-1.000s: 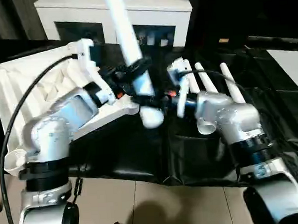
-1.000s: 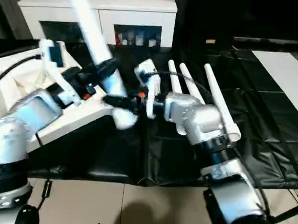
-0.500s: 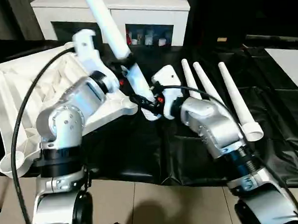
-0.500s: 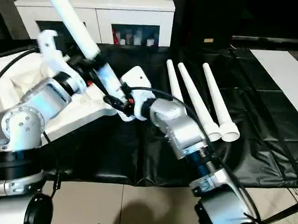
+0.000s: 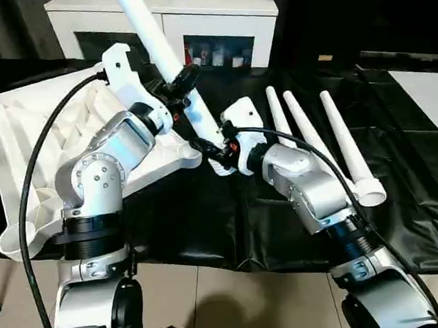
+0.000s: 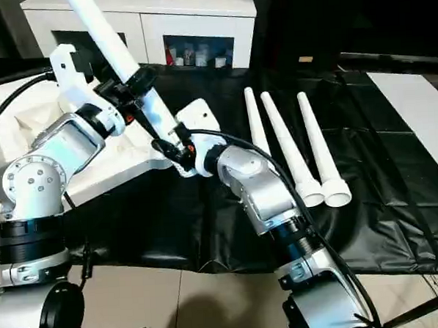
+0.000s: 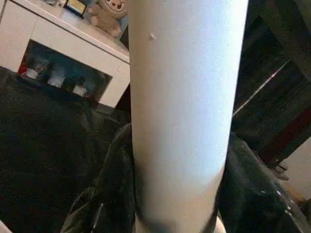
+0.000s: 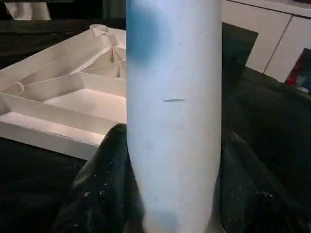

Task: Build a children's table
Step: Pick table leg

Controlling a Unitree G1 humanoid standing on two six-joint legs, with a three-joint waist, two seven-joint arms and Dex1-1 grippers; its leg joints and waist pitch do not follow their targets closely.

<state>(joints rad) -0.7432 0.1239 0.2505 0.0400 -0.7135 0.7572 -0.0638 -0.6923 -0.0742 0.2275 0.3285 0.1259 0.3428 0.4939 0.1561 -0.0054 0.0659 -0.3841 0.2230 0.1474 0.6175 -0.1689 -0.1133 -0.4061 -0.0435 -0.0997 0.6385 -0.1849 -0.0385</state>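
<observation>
Two black-fingered grippers clamped one long tapered white plastic tube leg (image 5: pixel 171 71), which slanted up and away over the near corner of the white ribbed plastic tabletop (image 5: pixel 34 137). The left gripper (image 5: pixel 179 84) gripped the leg partway up its length, while the right gripper (image 5: pixel 220 151) gripped it near its wide lower end, just beside the tabletop's corner. The tabletop lay underside up on the black sheet (image 5: pixel 393 125) at the robot's left. Three more white tapered legs (image 5: pixel 334 143) lay side by side on the sheet to the right. A white cabinet (image 5: pixel 219 17) stood behind.
</observation>
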